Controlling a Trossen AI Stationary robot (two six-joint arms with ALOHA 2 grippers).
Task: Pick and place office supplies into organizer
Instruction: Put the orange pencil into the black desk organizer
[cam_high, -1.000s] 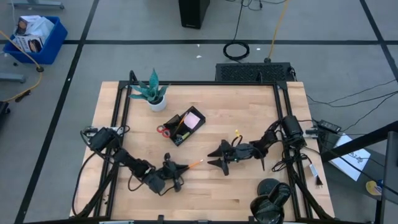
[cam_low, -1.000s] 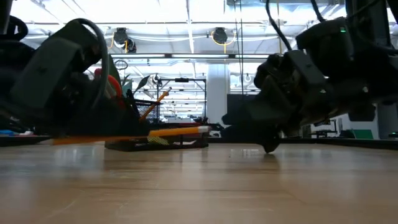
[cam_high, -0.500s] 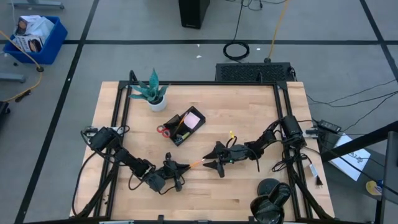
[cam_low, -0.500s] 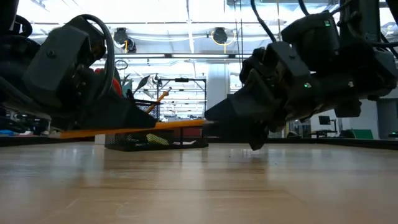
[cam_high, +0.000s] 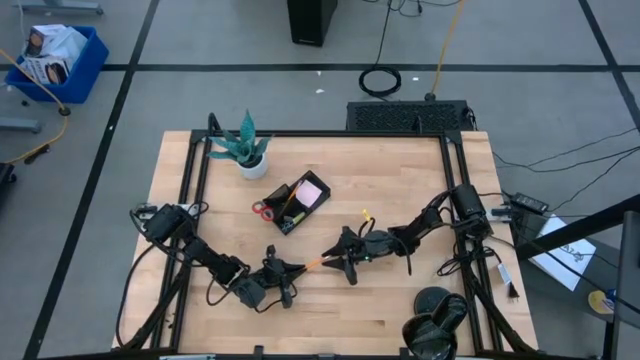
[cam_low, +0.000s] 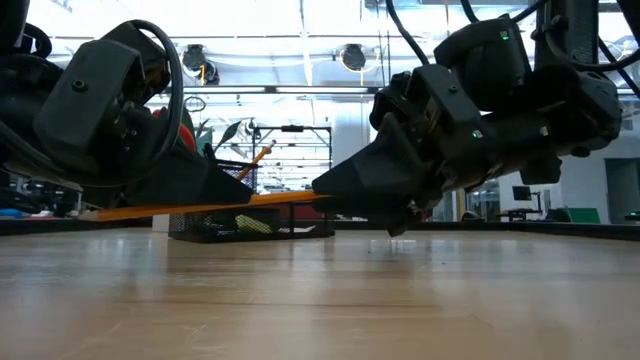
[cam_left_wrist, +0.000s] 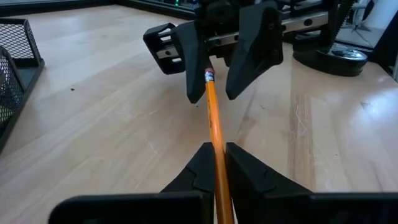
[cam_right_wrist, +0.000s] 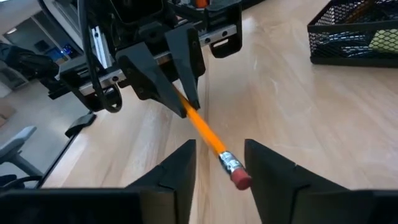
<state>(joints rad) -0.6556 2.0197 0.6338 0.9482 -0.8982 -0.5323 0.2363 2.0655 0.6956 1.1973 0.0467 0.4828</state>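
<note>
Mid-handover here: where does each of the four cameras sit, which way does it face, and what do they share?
High: overhead, straight down; both arms, organizer.
Low: table height, level; both grippers.
Left wrist: past left gripper shut on pencil, facing right gripper.
Right wrist: past its open fingers, facing left gripper.
All share the pencil.

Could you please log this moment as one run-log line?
phase: handover | left gripper: shut on pencil | right gripper: open around eraser end, not yet gripping | organizer: not reached
</note>
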